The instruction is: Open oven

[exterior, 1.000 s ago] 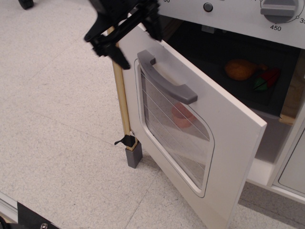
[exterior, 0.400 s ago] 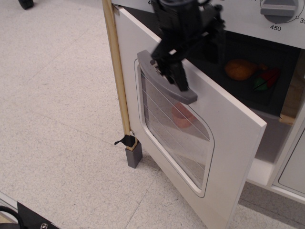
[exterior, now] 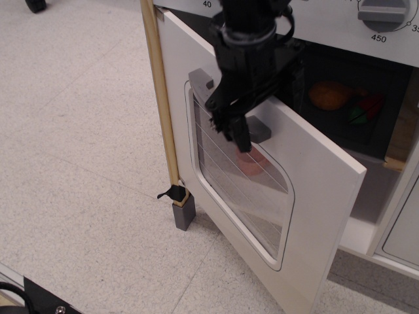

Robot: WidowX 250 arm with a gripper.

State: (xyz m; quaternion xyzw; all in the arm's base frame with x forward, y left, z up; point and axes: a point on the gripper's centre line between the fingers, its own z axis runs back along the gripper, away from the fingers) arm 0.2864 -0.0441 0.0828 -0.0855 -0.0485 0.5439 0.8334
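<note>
Oven [exterior: 308, 163]: large white-grey toy oven standing on a pale speckled floor [exterior: 78, 150], filling the right half of the view.
Door [exterior: 314, 190]: swung well open toward the camera, hinged along its left edge; its free corner points to the lower right.
Window [exterior: 252, 196]: rounded pane crossed by thin wires, set in the door face; a pinkish object [exterior: 252, 160] shows through it.
Handle [exterior: 258, 129]: grey bar mounted above the window; only its two ends are visible, the middle is covered by the arm.
Pincer [exterior: 256, 111]: black, coming down from the top of the view, placed over the middle of the handle. One dark finger [exterior: 239, 134] hangs in front of the window just below the bar; another reaches over the door's top edge toward the cavity. The fingers are spread, straddling the handle; whether they touch the bar cannot be told.
Cavity [exterior: 353, 88]: dark interior exposed behind the door, holding an orange toy food [exterior: 330, 96] and a red and green piece [exterior: 365, 110] just beside it.
Dial panel [exterior: 340, 23]: grey strip along the top with a grey knob [exterior: 382, 13] and printed numbers 40 and 450.
Wooden post [exterior: 162, 104]: light strip running down the hinge side, ending in a grey foot [exterior: 184, 214] on the floor.
</note>
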